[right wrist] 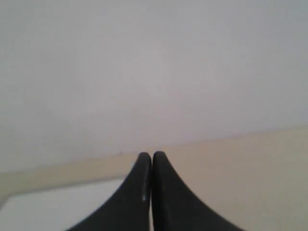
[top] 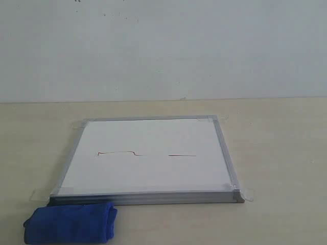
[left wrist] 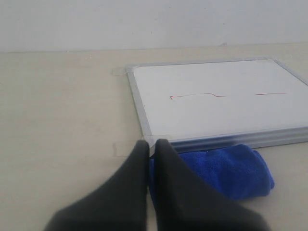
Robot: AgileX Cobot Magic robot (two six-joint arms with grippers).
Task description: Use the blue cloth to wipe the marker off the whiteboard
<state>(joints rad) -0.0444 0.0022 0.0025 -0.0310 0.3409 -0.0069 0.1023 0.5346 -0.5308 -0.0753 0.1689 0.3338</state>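
The whiteboard (top: 153, 173) lies flat mid-table, silver frame, clear tape tabs at its corners. Two reddish-brown marker strokes (top: 118, 153) cross its middle; the left one has a small step. The left wrist view shows the same whiteboard (left wrist: 216, 115) and marker strokes (left wrist: 197, 96). The blue cloth (top: 71, 223), a rolled bundle, rests against the board's near left corner. My left gripper (left wrist: 152, 142) is shut and empty, held near the blue cloth (left wrist: 226, 168), apart from it. My right gripper (right wrist: 152, 155) is shut and empty, held high and pointing towards the wall. Neither gripper shows in the exterior view.
The beige table (top: 276, 153) runs back to a plain pale wall (top: 163, 46). A tape tab (top: 249, 194) sticks out at the board's near right corner.
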